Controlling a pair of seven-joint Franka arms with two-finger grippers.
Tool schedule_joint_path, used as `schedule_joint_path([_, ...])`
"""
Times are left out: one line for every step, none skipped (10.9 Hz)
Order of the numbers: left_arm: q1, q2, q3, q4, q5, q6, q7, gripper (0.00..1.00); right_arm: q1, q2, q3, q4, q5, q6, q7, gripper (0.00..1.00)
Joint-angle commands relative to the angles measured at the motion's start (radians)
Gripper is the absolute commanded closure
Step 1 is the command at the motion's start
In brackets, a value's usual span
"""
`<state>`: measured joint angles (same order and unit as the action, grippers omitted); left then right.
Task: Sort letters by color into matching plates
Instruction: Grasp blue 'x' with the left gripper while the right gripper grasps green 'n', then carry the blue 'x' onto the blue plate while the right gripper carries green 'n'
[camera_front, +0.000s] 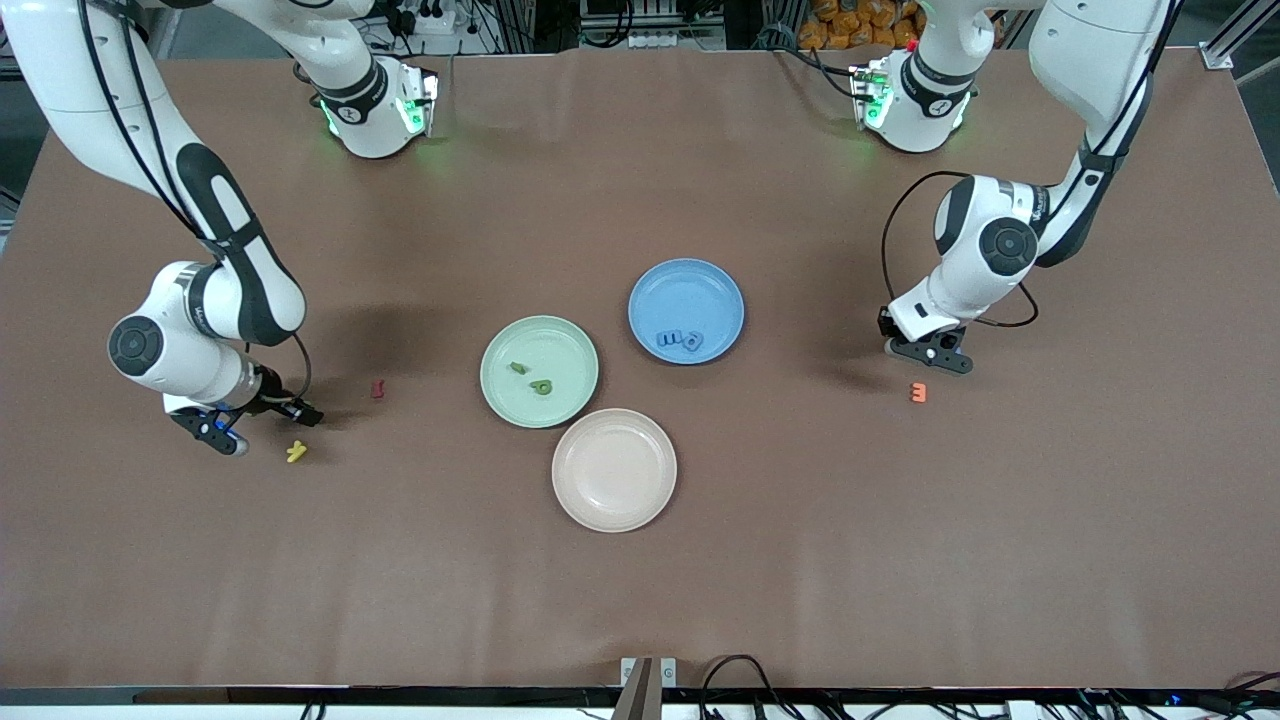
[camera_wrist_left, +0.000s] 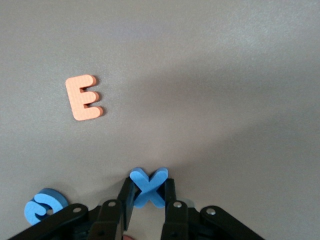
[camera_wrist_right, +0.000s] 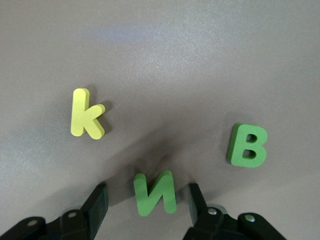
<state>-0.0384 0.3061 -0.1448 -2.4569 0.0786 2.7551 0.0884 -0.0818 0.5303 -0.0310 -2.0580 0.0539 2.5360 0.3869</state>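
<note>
My left gripper (camera_wrist_left: 149, 192) is shut on a blue letter X (camera_wrist_left: 148, 183) that rests on the table. A second blue letter (camera_wrist_left: 43, 207) lies beside it. In the front view this gripper (camera_front: 934, 352) is low over the table toward the left arm's end. My right gripper (camera_wrist_right: 147, 191) stands open around a green letter N (camera_wrist_right: 155, 193), with a gap on each side. A green letter B (camera_wrist_right: 247, 145) lies close by. The mint green plate (camera_front: 562, 345) holds two green letters (camera_front: 541, 387). The blue plate (camera_front: 690, 285) holds blue letters (camera_front: 680, 341).
A beige plate (camera_front: 614, 470) sits nearer the front camera than the other two plates. An orange E (camera_wrist_left: 84, 97) lies near the left gripper. A yellow k (camera_wrist_right: 86, 114) lies near the right gripper, and a dark red letter (camera_front: 378, 389) sits between it and the green plate.
</note>
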Motion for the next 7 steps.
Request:
schedule_joint_path([-0.031, -0.015, 0.008, 0.013, -0.036, -0.005, 0.025, 1.00, -0.019, -0.015, 0.016, -0.030, -0.008, 0.012, -0.009, 0.28])
schedule_joint_path([-0.032, -0.018, 0.005, 0.019, -0.036, -0.012, 0.024, 1.00, -0.019, -0.019, 0.016, -0.033, -0.008, 0.012, -0.009, 0.29])
schedule_joint_path([-0.034, -0.016, 0.004, 0.030, -0.036, -0.025, 0.024, 1.00, -0.019, -0.023, 0.017, -0.037, -0.008, 0.013, -0.009, 0.32])
schedule_joint_path([-0.041, -0.019, 0.004, 0.038, -0.036, -0.037, 0.024, 1.00, -0.019, -0.024, 0.016, -0.039, -0.008, 0.012, -0.011, 0.36])
schedule_joint_path([-0.046, -0.022, 0.002, 0.041, -0.054, -0.048, 0.024, 1.00, -0.019, -0.024, 0.017, -0.039, -0.008, 0.013, -0.016, 0.41])
schedule_joint_path([-0.057, -0.025, 0.001, 0.051, -0.077, -0.054, 0.022, 1.00, -0.019, -0.024, 0.016, -0.039, -0.008, 0.012, -0.019, 0.48])
schedule_joint_path([-0.066, -0.025, -0.001, 0.062, -0.101, -0.071, 0.022, 1.00, -0.021, -0.024, 0.016, -0.039, -0.008, 0.012, -0.019, 0.53])
